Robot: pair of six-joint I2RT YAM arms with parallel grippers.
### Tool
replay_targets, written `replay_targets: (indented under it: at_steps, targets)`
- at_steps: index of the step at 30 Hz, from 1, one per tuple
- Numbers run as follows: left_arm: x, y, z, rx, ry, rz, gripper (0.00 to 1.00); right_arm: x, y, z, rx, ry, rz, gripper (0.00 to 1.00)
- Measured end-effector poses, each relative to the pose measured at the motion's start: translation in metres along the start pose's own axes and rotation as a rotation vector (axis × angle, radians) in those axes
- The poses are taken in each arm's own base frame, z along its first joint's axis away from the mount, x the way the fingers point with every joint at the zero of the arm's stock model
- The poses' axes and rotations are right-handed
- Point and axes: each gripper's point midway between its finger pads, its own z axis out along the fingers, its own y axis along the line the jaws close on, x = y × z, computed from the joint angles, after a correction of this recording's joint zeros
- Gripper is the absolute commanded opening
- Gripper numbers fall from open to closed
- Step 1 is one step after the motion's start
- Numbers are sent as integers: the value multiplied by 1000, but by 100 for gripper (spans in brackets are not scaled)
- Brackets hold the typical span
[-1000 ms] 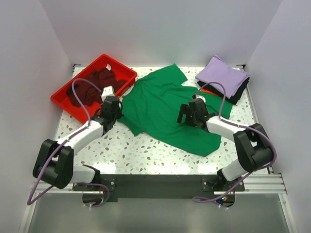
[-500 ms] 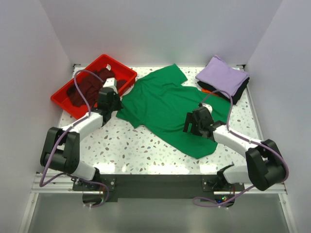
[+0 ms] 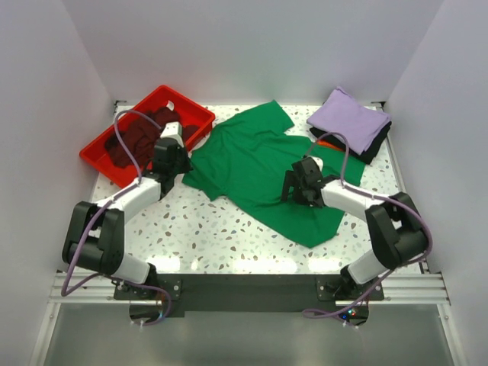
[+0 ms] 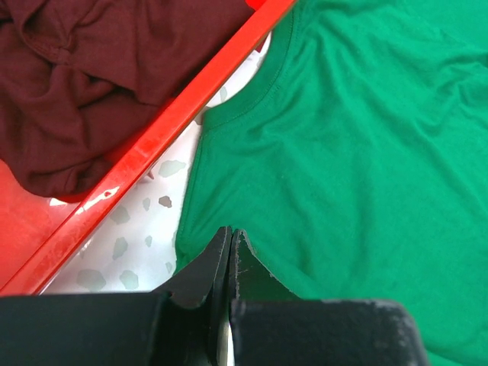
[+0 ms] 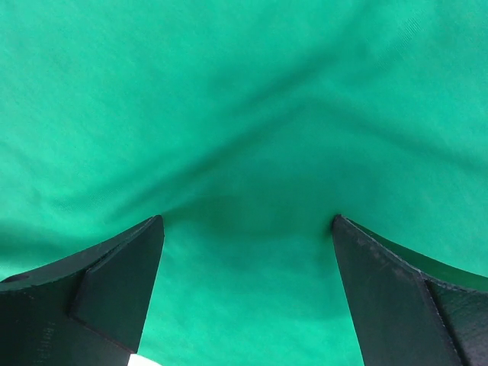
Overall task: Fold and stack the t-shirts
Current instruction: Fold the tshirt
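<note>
Green cloth fills the middle of the overhead view: the green t-shirt lies spread on the tabletop, its long axis slanting from the red tray at far left down toward the near right; the left gripper sits at its tray-side corner and the right gripper is over its near-right half, so each arm has one end within reach; a maroon t-shirt is bunched in the tray, and a folded lavender t-shirt tops a pile at far right, well apart from the maroon one but right up against the green one.

Left wrist view: the gripper is pressed together right at the shirt's edge, and seems to nip a little cloth there, though the bite itself is hidden; the collar curves just beside the tray rim, a detail too small to read from above.

Right wrist view: the gripper is spread wide and holds nothing; green fabric with a soft crease runs between the fingers; just a bit of shirt edge shows here, at lower left, so only the overhead view places it on the garment.
</note>
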Motion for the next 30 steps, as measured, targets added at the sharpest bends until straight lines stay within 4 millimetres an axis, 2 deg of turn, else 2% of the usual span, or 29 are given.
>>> replay_targets:
  at_steps: [6,9,12,14,18,20,22,27,30]
  targets:
    - [-1,3,-4,-10,-10,-2,0,-24,21,15,-13,-13,-22,95]
    - [-3,4,-4,-15,-16,-4,0,-45,35,14,-35,-47,-32,95]
    - [-4,6,-4,-20,-19,-6,0,-69,47,3,-71,-108,-36,95]
    - [-4,6,-5,-21,-20,-6,0,-79,50,-9,-91,-144,-35,95]
    - [-2,7,-5,-23,-20,-7,0,-86,36,-50,-101,-229,-9,95]
    - [1,8,-5,-26,-15,-6,0,-77,21,-66,-93,-248,19,95]
    - [1,8,-5,-26,-15,-6,0,-55,2,-73,-65,-229,47,95]
    - [1,8,-5,-26,-15,-7,0,14,-47,-67,62,-81,85,94]
    - [1,8,-5,-26,-15,-7,0,39,-66,-71,124,-17,106,94]
